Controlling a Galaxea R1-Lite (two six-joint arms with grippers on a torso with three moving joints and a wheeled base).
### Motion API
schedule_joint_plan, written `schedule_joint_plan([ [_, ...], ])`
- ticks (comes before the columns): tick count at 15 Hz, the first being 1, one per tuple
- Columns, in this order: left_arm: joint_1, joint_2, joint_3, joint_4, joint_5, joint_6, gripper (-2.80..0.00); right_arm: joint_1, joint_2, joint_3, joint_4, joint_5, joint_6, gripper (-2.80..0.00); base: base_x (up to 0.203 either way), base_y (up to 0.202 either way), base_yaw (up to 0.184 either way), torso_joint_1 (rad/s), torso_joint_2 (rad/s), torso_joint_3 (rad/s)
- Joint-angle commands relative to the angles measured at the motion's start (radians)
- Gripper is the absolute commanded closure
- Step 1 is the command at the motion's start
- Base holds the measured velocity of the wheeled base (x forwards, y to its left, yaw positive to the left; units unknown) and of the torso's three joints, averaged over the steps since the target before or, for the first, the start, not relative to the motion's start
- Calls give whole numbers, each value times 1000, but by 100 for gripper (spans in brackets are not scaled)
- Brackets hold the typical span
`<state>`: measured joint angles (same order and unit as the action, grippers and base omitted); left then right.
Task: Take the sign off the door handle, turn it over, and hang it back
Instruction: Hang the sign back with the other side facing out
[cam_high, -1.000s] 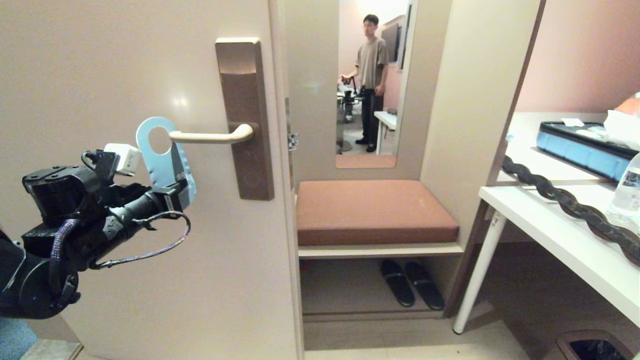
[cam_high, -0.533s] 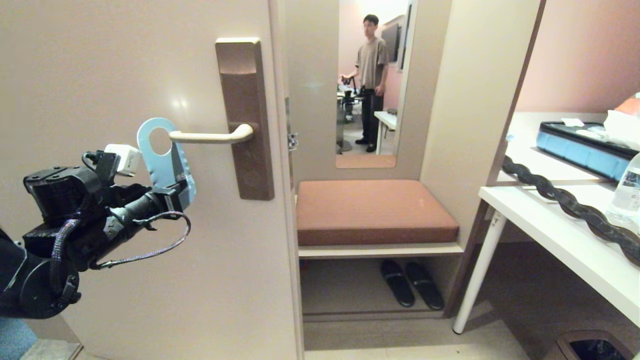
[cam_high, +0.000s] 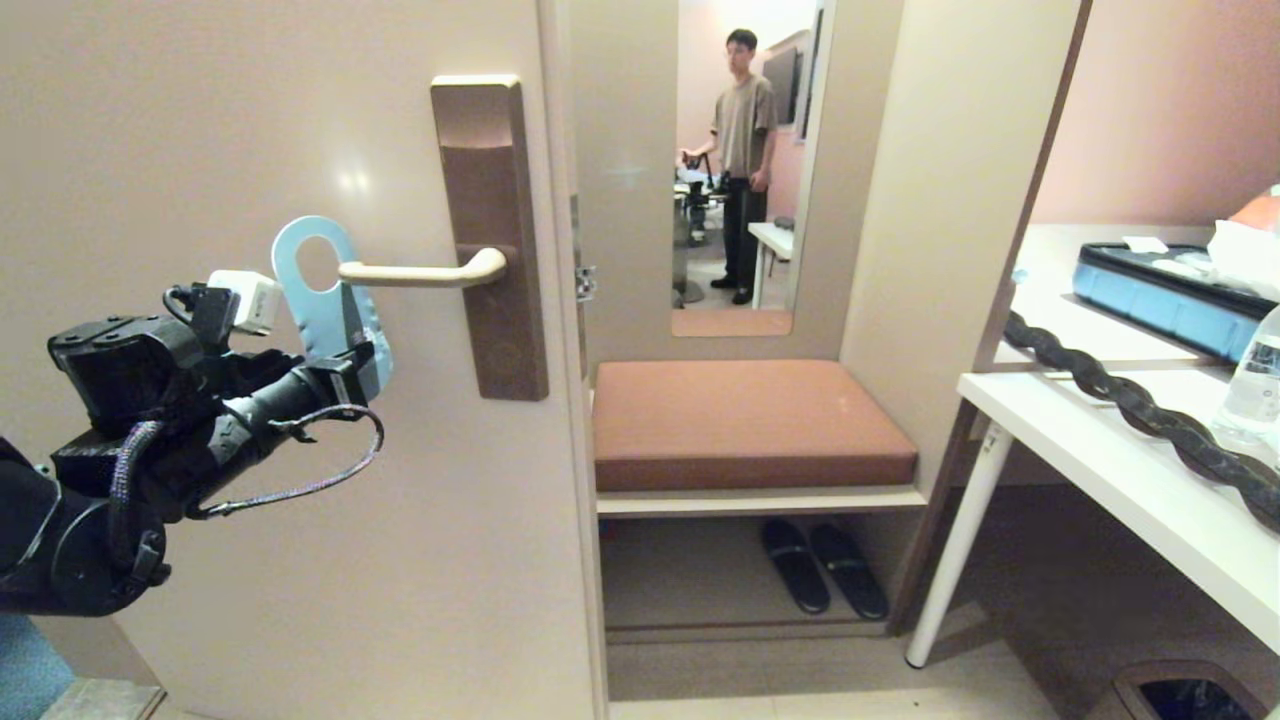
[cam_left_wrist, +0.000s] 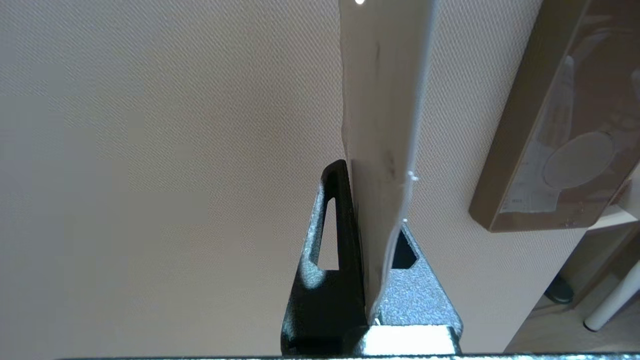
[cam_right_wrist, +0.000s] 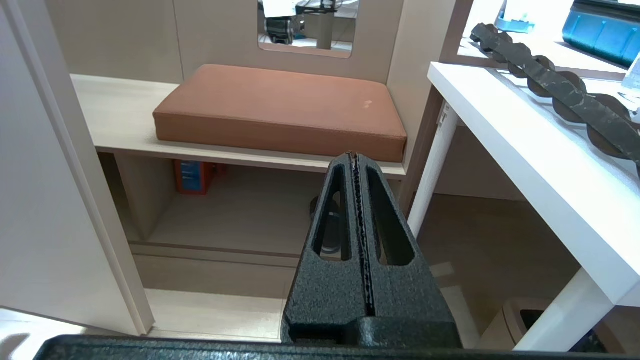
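Pinching the sign's (cam_high: 335, 315) lower edge in the clenched left jaws, keeping its oval hole level with the door handle's (cam_high: 420, 272) free tip for threading on; right jaws clenched empty, parked.

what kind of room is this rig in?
Probably a hotel room entryway: a door hanger sign by the door handle, held by the left gripper, a tall lock plate, a cushioned bench with slippers beneath, and a wall mirror.
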<state>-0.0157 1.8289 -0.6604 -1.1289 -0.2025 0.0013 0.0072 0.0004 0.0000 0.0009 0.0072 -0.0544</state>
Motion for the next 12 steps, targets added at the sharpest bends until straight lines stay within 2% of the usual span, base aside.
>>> schedule_joint_plan([
  [1,-9,9,-1,-6,-1,-1,0,0,0,0,-1,0,-1,0,0,0,0,0,0,0],
  [12,-35,20,7,-6,1,0,0,0,0,0,-1,0,-1,0,0,0,0,0,0,0],
])
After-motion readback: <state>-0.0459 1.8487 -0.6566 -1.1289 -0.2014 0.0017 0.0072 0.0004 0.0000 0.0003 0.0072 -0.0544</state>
